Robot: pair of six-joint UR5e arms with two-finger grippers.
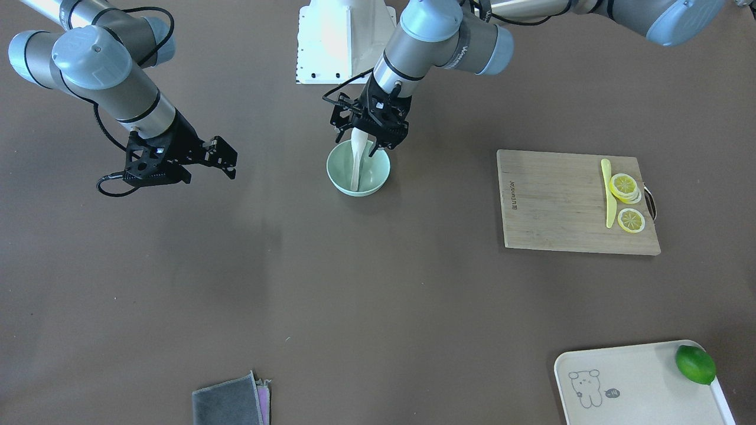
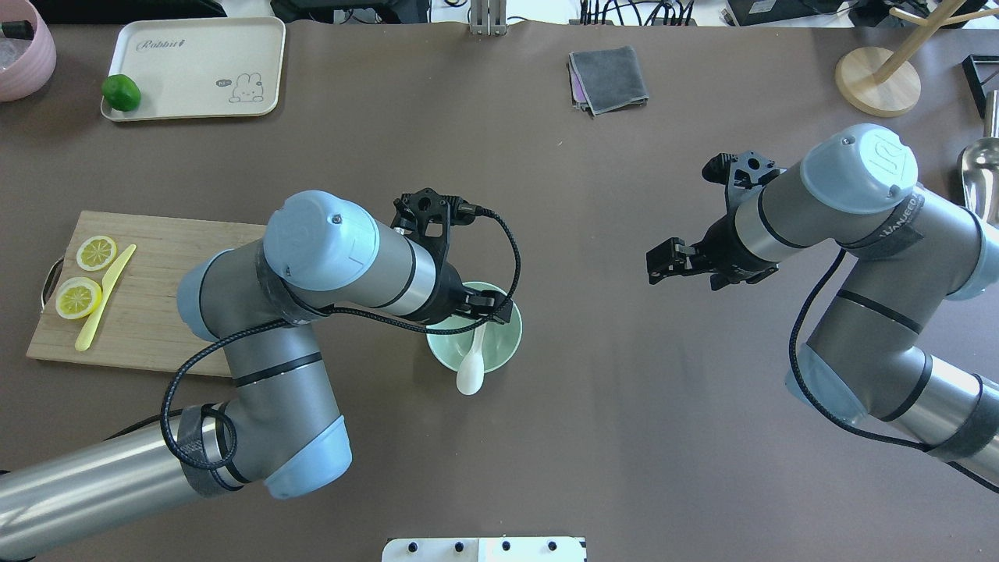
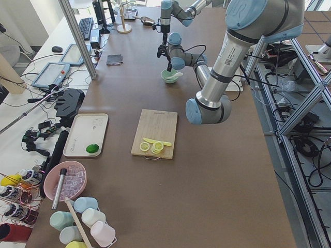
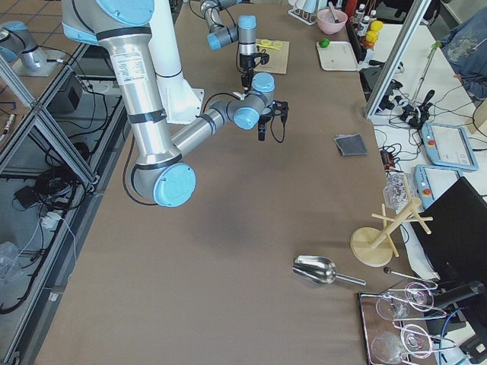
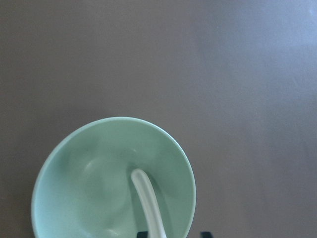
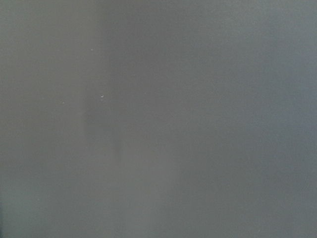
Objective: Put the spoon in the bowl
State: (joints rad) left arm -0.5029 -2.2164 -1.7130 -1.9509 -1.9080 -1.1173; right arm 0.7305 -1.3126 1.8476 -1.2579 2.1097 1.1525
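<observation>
The pale mint-green bowl (image 1: 378, 177) stands on the brown table near the robot's base; it also shows in the overhead view (image 2: 509, 343) and the left wrist view (image 5: 99, 163). The white spoon (image 1: 355, 171) leans in it, handle tip down inside (image 5: 146, 198) and scoop (image 2: 471, 376) sticking out over the rim on the robot's side. My left gripper (image 1: 360, 147) hovers right over the bowl, its jaws standing wider than the spoon and not pressing it. My right gripper (image 1: 212, 171) is open and empty, well away above bare table (image 2: 679, 215).
A wooden cutting board (image 1: 561, 200) with a flat yellow knife (image 1: 608, 195) and lemon slices (image 1: 631, 220) lies on my left. A white tray (image 1: 626, 383) holds a lime (image 1: 696, 365). A folded grey cloth (image 1: 230, 401) lies at the far edge.
</observation>
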